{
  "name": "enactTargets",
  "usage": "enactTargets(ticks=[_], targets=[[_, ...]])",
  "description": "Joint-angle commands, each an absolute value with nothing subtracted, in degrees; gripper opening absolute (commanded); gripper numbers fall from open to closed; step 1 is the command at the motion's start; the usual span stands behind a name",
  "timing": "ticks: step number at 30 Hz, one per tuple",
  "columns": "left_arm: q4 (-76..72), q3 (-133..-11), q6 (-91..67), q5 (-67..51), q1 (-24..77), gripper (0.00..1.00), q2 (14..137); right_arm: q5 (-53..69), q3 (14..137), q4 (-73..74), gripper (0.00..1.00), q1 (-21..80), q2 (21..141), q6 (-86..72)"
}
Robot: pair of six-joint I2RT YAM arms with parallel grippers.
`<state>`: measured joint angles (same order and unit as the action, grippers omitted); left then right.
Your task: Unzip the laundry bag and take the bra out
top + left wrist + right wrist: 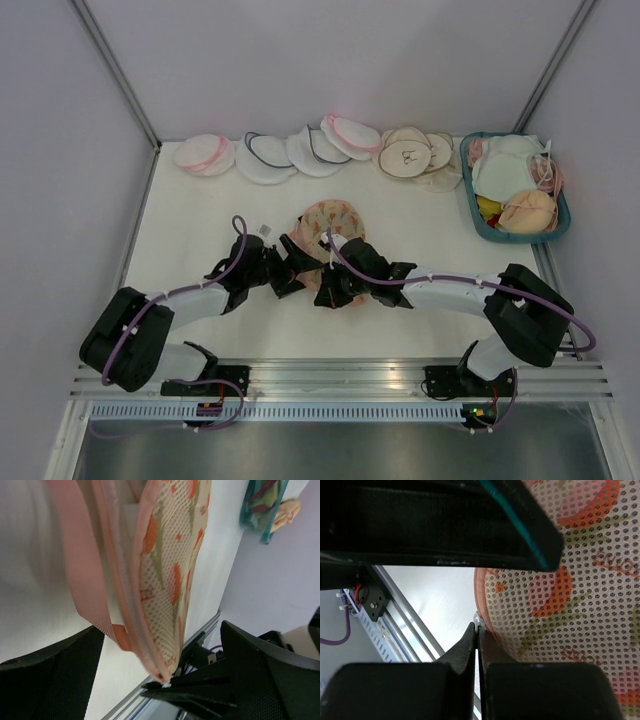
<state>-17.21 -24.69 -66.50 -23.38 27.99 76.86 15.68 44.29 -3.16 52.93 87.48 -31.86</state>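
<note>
The laundry bag, cream mesh with orange and green prints and pink zip trim, lies at mid-table between both grippers. My right gripper is shut on the small white zip pull at the bag's near edge; its fingers are pressed together. In the left wrist view the bag hangs edge-on between my left gripper's wide-apart fingers, and the right gripper's fingertips pinch the pull. My left gripper is open at the bag's left side. The black bra is hidden.
A row of round pouches lies along the back: pink, white, beige. A teal basket holding peach and white bras stands at the back right. The metal rail runs along the near edge.
</note>
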Motion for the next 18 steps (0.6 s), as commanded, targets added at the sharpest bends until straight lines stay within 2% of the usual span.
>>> enactTargets(ticks=[1,4,7,11,12,15,18], targets=[[-28.2,-23.29,-73.3,-15.32,30.14,0.99,76.82,19.42,45.62,-8.52,0.01,53.17,88.15,-32.87],[-28.91,-24.78,-73.65,-15.2,31.72,0.93,79.27,19.34,45.26,-8.53,0.0,53.17,87.89,-33.05],[-29.96,-25.58,-72.34,-16.87,31.73,0.74,82.7,18.99,44.74,-8.44,0.0,53.17,86.84,-32.78],[-36.11,-23.56,-73.73,-18.89,31.64,0.24,85.51,17.67,44.04,-7.03,0.0,53.17,85.52,-32.26],[-36.91,-23.29,-73.83,-19.16,31.64,0.18,85.87,17.41,43.77,-6.86,0.0,53.17,85.26,-32.34],[-36.57,-23.2,-73.83,-18.99,31.64,0.04,86.4,16.09,43.42,-5.28,0.0,53.17,84.82,-32.26],[-35.51,-23.9,-72.87,-18.89,31.2,0.02,86.57,15.73,43.59,-2.73,0.01,53.17,85.34,-31.73]])
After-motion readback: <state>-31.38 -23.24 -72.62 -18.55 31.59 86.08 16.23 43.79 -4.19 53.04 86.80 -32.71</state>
